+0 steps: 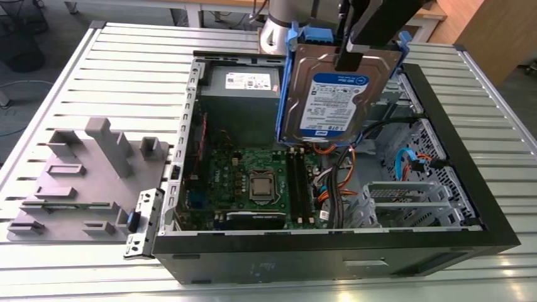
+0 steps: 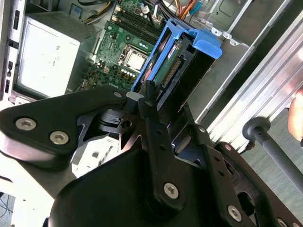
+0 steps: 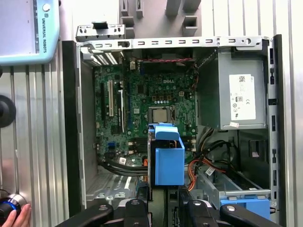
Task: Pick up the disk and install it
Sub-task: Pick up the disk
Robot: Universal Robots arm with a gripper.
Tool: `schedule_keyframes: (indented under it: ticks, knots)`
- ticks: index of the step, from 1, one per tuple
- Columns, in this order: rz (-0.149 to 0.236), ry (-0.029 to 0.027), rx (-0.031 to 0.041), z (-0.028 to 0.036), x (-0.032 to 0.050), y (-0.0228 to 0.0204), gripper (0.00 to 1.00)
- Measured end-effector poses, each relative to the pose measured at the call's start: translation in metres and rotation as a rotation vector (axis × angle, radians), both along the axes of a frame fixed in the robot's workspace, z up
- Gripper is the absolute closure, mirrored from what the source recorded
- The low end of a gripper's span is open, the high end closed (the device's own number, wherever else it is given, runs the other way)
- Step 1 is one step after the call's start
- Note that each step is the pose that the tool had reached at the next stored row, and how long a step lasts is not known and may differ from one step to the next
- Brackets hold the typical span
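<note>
The disk (image 1: 334,94), a silver drive with a blue-and-white label and blue side rails, hangs upright above the open computer case (image 1: 470,189). My gripper (image 1: 353,60) is shut on its upper edge, one black finger lying over the label side. In the exterior view the disk sits over the case's back half, between the power supply and the drive cage (image 1: 407,200). In both wrist views the disk's blue rail (image 2: 177,56) (image 3: 168,163) sticks out beyond my gripper (image 2: 165,104) (image 3: 163,208), with the motherboard behind it.
Inside the case lie the motherboard (image 1: 256,182), the grey power supply (image 1: 241,88) and orange and blue cables (image 1: 411,160). A grey fixture (image 1: 80,182) and a small blue clip (image 1: 132,220) sit at the exterior view's left. A hand (image 3: 19,215) rests by the case.
</note>
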State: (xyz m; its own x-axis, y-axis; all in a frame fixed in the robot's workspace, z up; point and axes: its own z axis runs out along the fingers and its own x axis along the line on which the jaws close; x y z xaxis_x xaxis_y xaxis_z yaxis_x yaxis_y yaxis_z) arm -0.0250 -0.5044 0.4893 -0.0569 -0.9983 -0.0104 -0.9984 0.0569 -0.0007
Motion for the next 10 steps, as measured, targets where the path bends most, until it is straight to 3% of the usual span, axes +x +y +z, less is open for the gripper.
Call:
schedule_keyframes:
  ticks: [10]
  knots:
    - [0.000, 0.0000, -0.0006, 0.0000, 0.0000, -0.0122, 0.65]
